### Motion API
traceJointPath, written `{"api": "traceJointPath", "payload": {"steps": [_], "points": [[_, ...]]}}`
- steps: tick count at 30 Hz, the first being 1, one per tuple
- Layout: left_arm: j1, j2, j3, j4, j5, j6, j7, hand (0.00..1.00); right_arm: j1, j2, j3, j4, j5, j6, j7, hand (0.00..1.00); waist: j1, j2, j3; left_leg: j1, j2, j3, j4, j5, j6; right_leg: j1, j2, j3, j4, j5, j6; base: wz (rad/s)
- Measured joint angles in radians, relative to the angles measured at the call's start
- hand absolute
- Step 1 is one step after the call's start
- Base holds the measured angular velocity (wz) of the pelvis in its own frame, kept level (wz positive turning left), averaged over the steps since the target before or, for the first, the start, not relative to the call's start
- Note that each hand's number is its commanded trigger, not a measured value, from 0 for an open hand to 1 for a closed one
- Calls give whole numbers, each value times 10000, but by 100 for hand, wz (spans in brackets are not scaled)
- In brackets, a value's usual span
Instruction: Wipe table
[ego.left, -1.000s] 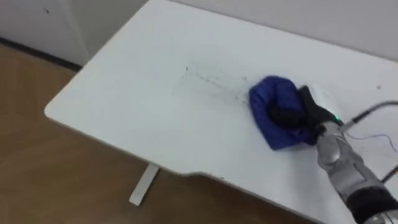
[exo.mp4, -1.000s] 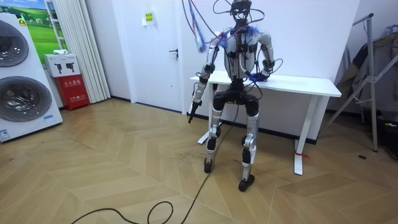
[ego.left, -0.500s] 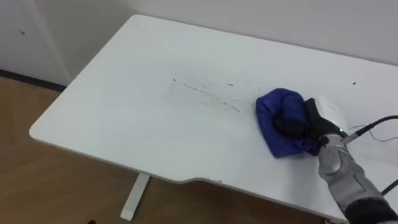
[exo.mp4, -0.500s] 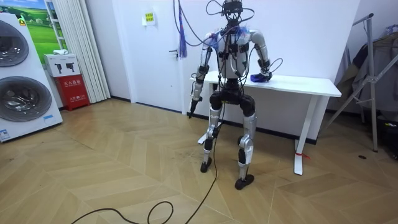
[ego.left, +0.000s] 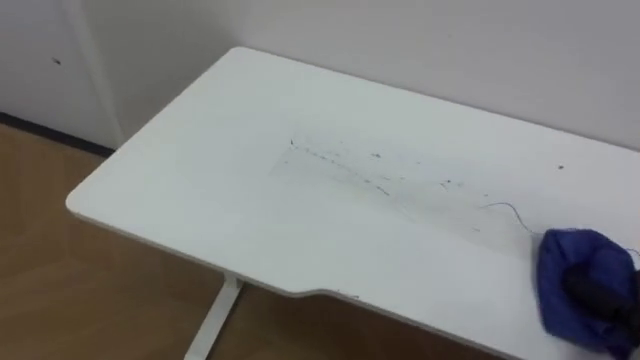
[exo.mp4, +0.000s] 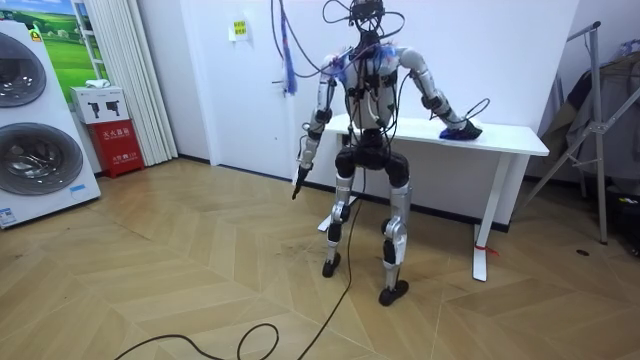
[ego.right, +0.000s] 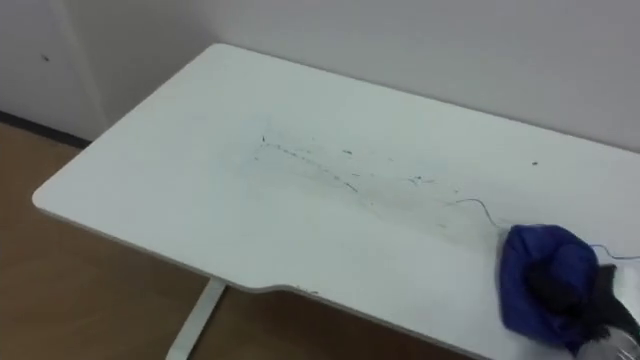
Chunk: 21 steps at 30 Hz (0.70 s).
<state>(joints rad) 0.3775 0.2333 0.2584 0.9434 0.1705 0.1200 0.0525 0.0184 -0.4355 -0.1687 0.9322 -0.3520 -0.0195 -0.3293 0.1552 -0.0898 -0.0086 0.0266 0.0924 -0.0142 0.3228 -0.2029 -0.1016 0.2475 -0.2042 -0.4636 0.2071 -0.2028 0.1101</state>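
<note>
The robot stands at the front edge of the white desk (ego.left: 220, 180) with its right arm stretched far out to its right. The right hand (ego.right: 568, 292) rests on top of a blue cloth (ego.right: 525, 268) that lies on the desk near the front edge. The dark fingers are sunk into the middle of the bundle and curled into its folds. The cloth bulges up around them, so the hand appears to be gripping the cloth while pressing it flat against the surface. That grip suits wiping: a bunched pad under the palm is likely to slide with the arm rather than slip free. The bundle is a rounded lump, somewhat longer than it is wide. Its long axis runs from the front edge below the hand towards the wall (ego.left: 420, 40) beyond the hand, roughly across the desk's depth, and its rounded far end points at the wall. Well to the left of the hand, thin dark marks (ego.left: 345, 172) are scattered across the middle of the desk. One fine curved line (ego.left: 505, 207) ends just left of the cloth. Judging by this, the dirty stretch lies to the left of the cloth, and a pass to the left would cover it. The left hand (exo.mp4: 300, 178) hangs idle at the robot's side, away from the desk, and it is fully open.
</note>
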Motion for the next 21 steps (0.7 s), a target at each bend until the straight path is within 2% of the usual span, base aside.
{"api": "traceJointPath", "payload": {"steps": [1,2,3,4,6,7,8,9,10,12,13,14,16,17,18,19,20,21], "points": [[-119,-4,-204,33,10,2,52,0,-63,54,136,-12,40,52,0,100,22,37,-7,-5,16,-18,58,-2,0,-68,38,221,61,-63,-111,-33],[-380,-68,-453,84,78,3,84,0,-370,82,398,-68,79,348,68,100,149,82,-8,-1,37,-44,50,-2,-1,-320,62,658,248,-152,-268,-61],[-659,-158,-596,170,213,2,140,0,-885,302,718,-71,80,740,241,100,365,103,1,31,37,-30,27,18,28,-697,74,1084,524,-233,-426,-77],[-760,-175,-728,214,220,11,171,0,-1194,394,997,-85,76,916,342,100,475,112,0,22,37,-26,8,28,43,-869,72,1191,595,-213,-472,-97],[-961,-281,-946,345,209,50,216,0,-2632,1066,2330,-528,-288,1581,1003,100,697,185,12,-138,149,76,-46,117,92,-1479,287,1692,661,36,-892,-84],[-1050,-300,-946,395,207,49,217,0,-2937,1246,2707,-742,-482,1640,1169,100,772,189,12,-219,172,100,-35,145,94,-1619,312,1718,656,83,-972,-49],[-1118,-316,-945,398,212,49,214,0,-3675,1621,3360,-875,-876,1571,1572,100,888,177,24,-359,168,99,-18,239,120,-1837,328,1726,643,176,-1126,-16],[-1153,-313,-959,334,211,56,189,0,-4416,1870,3814,-833,-1239,1439,1941,100,1041,180,99,-474,117,73,-12,297,160,-1950,326,1793,623,199,-1165,0],[-1151,-311,-959,286,206,72,166,0,-4736,1912,3941,-782,-1358,1370,2106,100,1112,190,148,-526,54,-16,18,309,181,-1943,326,1831,595,198,-1163,37],[-914,-250,-954,114,198,168,128,0,-5441,1913,3922,-541,-1496,1032,2351,100,1485,172,167,-770,-260,-427,39,373,326,-1813,310,1910,339,157,-1092,66],[-792,-206,-953,55,200,233,106,0,-5548,1913,3877,-444,-1513,996,2396,100,1495,130,148,-837,-357,-554,41,386,369,-1759,309,1905,265,156,-1073,83],[-534,-95,-941,40,198,321,55,0,-5600,1893,3674,-268,-1561,940,2459,100,1486,23,178,-895,-556,-843,35,410,435,-1589,301,1892,167,151,-996,88],[-115,91,-911,45,183,477,-12,0,-5455,1765,3407,362,-1553,859,2490,100,1499,-108,170,-875,-830,-1218,-28,407,510,-1409,342,1821,129,93,-684,78],[223,101,-897,6,178,555,-39,0,-5057,1545,3305,545,-1511,896,2480,100,1498,-109,171,-776,-997,-1361,-38,366,585,-1243,341,1737,89,92,-242,62],[515,58,-830,8,182,602,-69,0,-4297,1389,2952,730,-1464,763,2337,100,1390,-56,182,-603,-1155,-1585,-53,322,652,-878,337,1471,-126,114,22,64],[613,61,-791,10,183,619,-107,0,-3827,1333,2574,703,-1208,478,2147,100,1323,-45,183,-534,-1236,-1698,-47,292,691,-678,300,1339,-256,109,76,54],[807,55,-541,18,196,626,-230,0,-3068,1182,2051,444,-1022,-45,1720,100,1213,-25,144,-445,-1301,-1756,-11,216,715,-449,273,1208,-377,81,135,34],[819,77,-236,33,187,612,-259,0,-2547,850,1769,368,-808,-222,1494,100,1193,-13,145,-394,-1302,-1758,8,152,712,-339,276,1161,-402,55,173,18]]}}
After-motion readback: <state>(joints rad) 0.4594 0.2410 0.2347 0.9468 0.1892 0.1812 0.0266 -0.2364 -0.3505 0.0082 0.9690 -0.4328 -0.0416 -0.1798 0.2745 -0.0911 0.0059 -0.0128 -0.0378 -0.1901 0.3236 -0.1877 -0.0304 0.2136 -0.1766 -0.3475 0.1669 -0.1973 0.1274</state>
